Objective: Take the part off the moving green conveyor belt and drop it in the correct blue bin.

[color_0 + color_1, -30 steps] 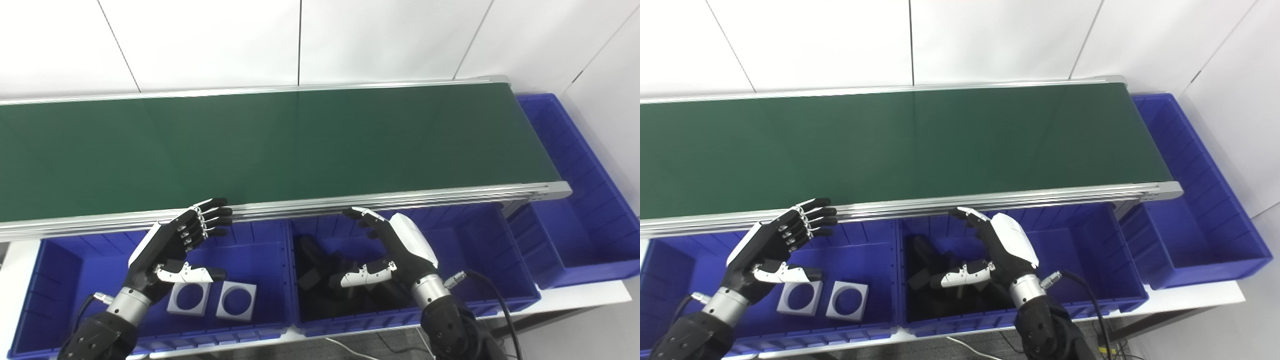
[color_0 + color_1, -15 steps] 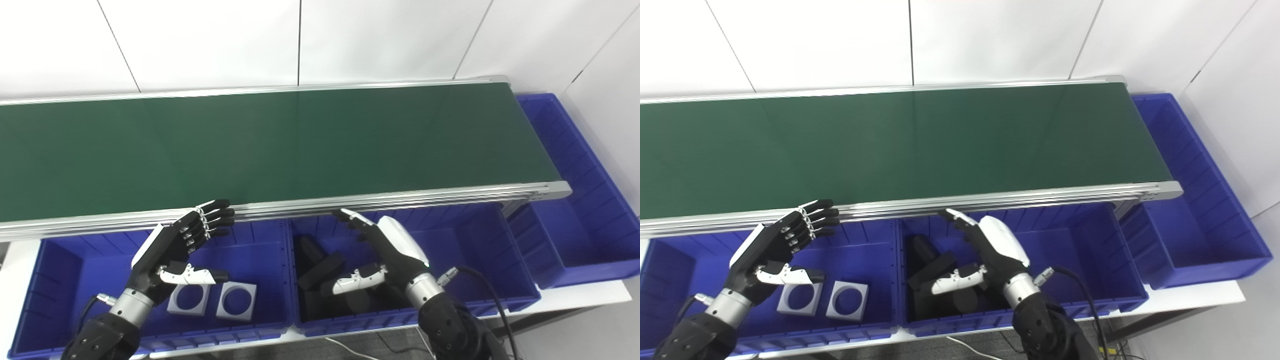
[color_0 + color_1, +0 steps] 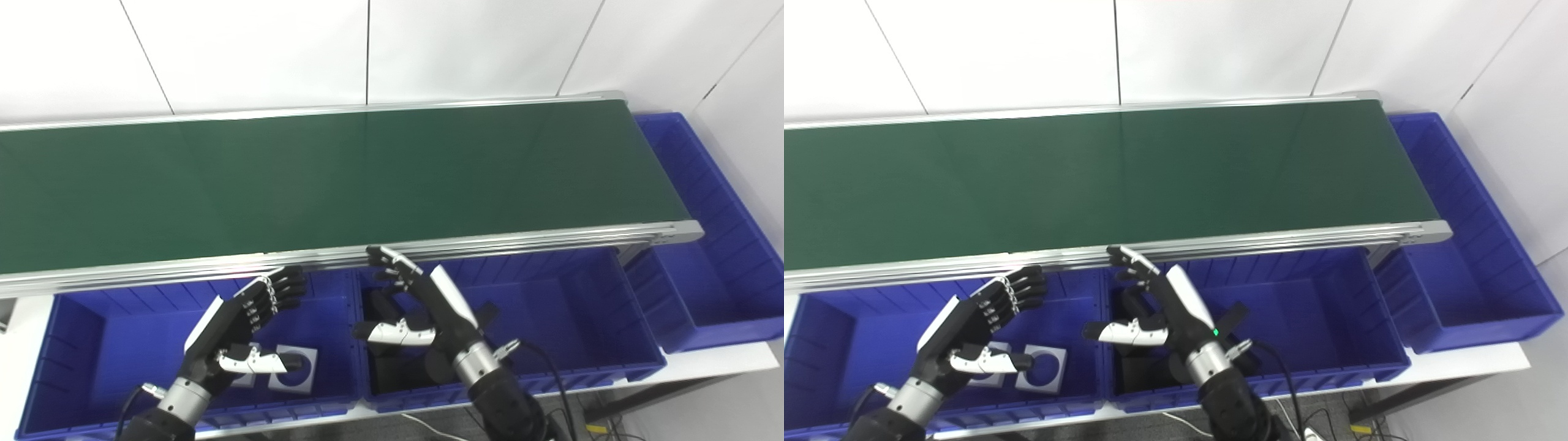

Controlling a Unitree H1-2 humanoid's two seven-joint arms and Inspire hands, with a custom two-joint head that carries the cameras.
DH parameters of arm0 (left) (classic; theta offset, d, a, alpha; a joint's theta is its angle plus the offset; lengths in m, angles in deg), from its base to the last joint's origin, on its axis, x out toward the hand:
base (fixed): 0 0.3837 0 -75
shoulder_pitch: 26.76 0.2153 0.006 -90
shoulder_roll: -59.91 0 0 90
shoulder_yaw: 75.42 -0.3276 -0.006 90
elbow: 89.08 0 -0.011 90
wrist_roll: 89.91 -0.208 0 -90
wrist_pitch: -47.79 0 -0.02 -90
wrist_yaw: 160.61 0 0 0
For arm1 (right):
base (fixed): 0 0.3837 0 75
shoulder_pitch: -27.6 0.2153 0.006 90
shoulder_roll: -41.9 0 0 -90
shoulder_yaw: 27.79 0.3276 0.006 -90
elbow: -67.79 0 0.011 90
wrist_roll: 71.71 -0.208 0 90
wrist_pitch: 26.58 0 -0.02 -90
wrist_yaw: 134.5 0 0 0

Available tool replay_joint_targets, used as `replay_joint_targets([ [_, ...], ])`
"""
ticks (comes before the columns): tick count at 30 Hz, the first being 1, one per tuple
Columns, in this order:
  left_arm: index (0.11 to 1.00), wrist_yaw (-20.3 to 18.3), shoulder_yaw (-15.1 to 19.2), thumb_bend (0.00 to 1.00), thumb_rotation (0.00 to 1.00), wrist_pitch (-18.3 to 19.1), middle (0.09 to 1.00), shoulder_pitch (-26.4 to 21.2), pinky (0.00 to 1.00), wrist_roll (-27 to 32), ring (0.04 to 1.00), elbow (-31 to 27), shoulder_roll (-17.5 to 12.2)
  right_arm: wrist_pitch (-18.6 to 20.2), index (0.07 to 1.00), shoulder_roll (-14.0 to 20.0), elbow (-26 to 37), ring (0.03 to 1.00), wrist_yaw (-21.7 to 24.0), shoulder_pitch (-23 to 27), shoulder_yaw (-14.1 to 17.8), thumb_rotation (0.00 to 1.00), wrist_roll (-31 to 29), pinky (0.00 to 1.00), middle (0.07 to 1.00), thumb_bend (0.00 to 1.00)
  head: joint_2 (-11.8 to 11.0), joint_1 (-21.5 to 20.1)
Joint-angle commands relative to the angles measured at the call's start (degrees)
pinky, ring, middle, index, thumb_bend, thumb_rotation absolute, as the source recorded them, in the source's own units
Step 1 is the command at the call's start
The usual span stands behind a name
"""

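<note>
Left eye view
Belt: the green belt (image 3: 343,177) runs across the picture, and you see no part on it.
Left hand: your left hand (image 3: 236,331) hangs at 7 o'clock over the left bin (image 3: 73,318). Its fingers are spread and it holds nothing.
Right hand: your right hand (image 3: 422,312) hangs at 6 o'clock over the middle bin (image 3: 588,306). Its fingers are spread too, and it holds nothing.
Grey squares: two grey squares with round holes (image 3: 294,367) lie in the left bin, partly under your left hand.

Right eye view
Dark parts: a heap of black parts (image 3: 1145,361) lies in the middle bin, under your right hand. You cannot tell their shapes.
Far bin: one more blue bin (image 3: 1470,275) sits at 3 o'clock, past the end of the belt.
Task part: it is not in view here either.

Step now: you look to be waiting for a part to ride in.
Next move: keep both hands open near the belt edge. When a part comes, reach over the rail, close on it, and match it to grey or black.
</note>
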Motion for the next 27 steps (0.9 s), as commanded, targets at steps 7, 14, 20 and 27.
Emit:
replay_joint_targets([
  [7,0.857,1.5,-0.8,1.00,0.18,-2.4,0.859,0.4,0.84,-0.9,0.847,-1.3,0.8,-11.0,0.918,0.8,-6.4,0.811,-3.3,1.5,1.1,0.50,-3.4,0.74,0.859,0.82,-1.9,2.4],
  [14,0.868,2.5,-1.2,1.00,0.18,-4.5,0.872,0.3,0.84,-2.8,0.854,0.6,1.8,-13.3,0.915,2.0,-10.0,0.824,-3.4,1.6,2.0,0.46,-4.7,0.76,0.859,0.86,-3.5,4.2],
  [20,0.873,4.1,-1.2,1.00,0.19,-6.4,0.880,0.1,0.86,-4.2,0.867,2.6,3.0,-16.2,0.903,3.2,-11.6,0.817,-3.8,1.4,2.1,0.48,-5.1,0.74,0.855,0.82,-6.0,6.0],
  [27,0.886,4.9,-1.4,1.00,0.22,-9.6,0.893,-0.4,0.88,-4.8,0.886,6.2,4.4,-20.9,0.898,3.5,-14.7,0.821,-4.4,1.1,2.8,0.59,-6.9,0.76,0.851,0.73,-9.3,7.5],
])
